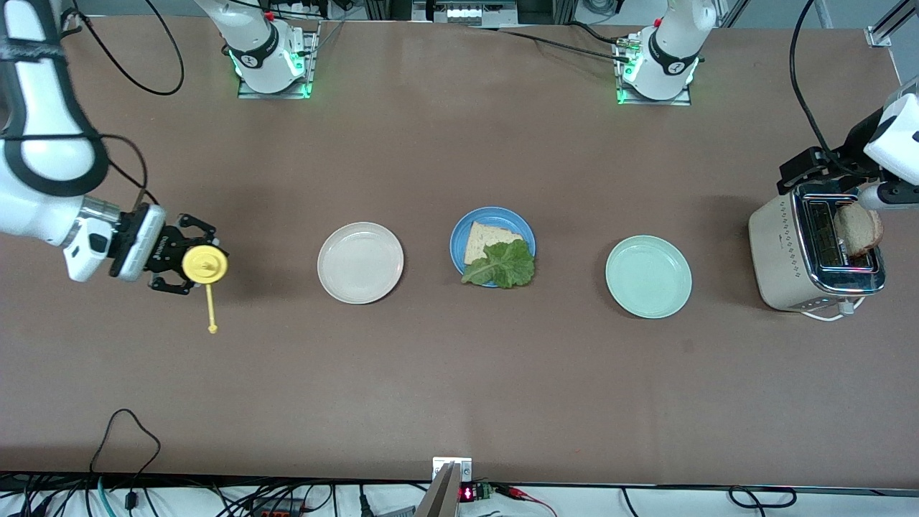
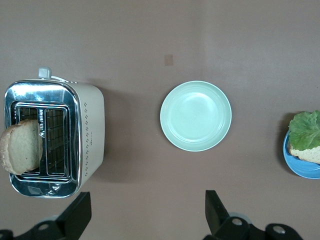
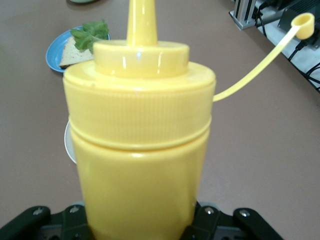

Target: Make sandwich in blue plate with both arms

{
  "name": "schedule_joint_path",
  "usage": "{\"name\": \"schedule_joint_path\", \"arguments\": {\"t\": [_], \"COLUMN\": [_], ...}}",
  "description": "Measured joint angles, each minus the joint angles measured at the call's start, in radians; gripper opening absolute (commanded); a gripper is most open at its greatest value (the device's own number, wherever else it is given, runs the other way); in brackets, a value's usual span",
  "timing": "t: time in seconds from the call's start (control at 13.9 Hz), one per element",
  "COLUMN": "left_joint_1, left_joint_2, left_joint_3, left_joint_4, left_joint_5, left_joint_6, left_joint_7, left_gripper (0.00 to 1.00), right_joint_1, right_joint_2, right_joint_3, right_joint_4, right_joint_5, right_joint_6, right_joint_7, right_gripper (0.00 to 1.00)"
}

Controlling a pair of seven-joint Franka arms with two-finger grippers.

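The blue plate [image 1: 457, 240] lies mid-table with one bread slice [image 1: 487, 239] on it and a green lettuce leaf [image 1: 502, 265] over the slice's nearer edge. The plate [image 3: 51, 53] also shows in the right wrist view. Toward the right arm's end, my right gripper [image 1: 189, 258] is shut on an upright yellow sauce bottle [image 1: 205, 264] [image 3: 140, 125], whose tethered cap [image 3: 303, 25] hangs off to one side. My left gripper [image 2: 145, 215] is open and holds nothing, up beside the toaster [image 1: 786, 251] [image 2: 90, 130]. A second bread slice [image 1: 859, 230] [image 2: 21, 146] stands in a toaster slot.
A cream-white plate [image 1: 360, 263] lies between the bottle and the blue plate. A pale mint-green plate [image 1: 648, 276] [image 2: 195, 116] lies between the blue plate and the toaster. Cables trail along the table's edge nearest the front camera.
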State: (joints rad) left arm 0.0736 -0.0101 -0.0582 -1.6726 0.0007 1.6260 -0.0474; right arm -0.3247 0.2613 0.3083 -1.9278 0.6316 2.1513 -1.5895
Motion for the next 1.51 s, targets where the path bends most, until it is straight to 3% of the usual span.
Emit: {"name": "schedule_joint_path", "arguments": {"t": [0.72, 1.15, 1.51], "left_joint_1": [-0.006, -0.006, -0.006], "left_joint_2": [0.000, -0.001, -0.001], "left_joint_3": [-0.001, -0.001, 0.000], "left_joint_4": [-0.003, -0.003, -0.004], "left_joint_5": [0.000, 0.000, 0.000], "left_joint_6": [-0.003, -0.003, -0.003], "left_joint_7": [0.000, 0.000, 0.000], "left_gripper": [1.00, 1.00, 1.00], "right_joint_1": [0.350, 0.553, 0.725], "right_joint_2": [-0.068, -0.032, 0.087], "right_joint_3": [0.042, 0.045, 0.043], "right_joint_4": [-0.002, -0.016, 0.032], "right_joint_5": [-0.476, -0.663, -0.945], "right_joint_6": [0.094, 0.107, 0.124], "right_joint_7": [0.814, 0.998, 1.177], "right_gripper": [0.00, 0.00, 0.00]}}
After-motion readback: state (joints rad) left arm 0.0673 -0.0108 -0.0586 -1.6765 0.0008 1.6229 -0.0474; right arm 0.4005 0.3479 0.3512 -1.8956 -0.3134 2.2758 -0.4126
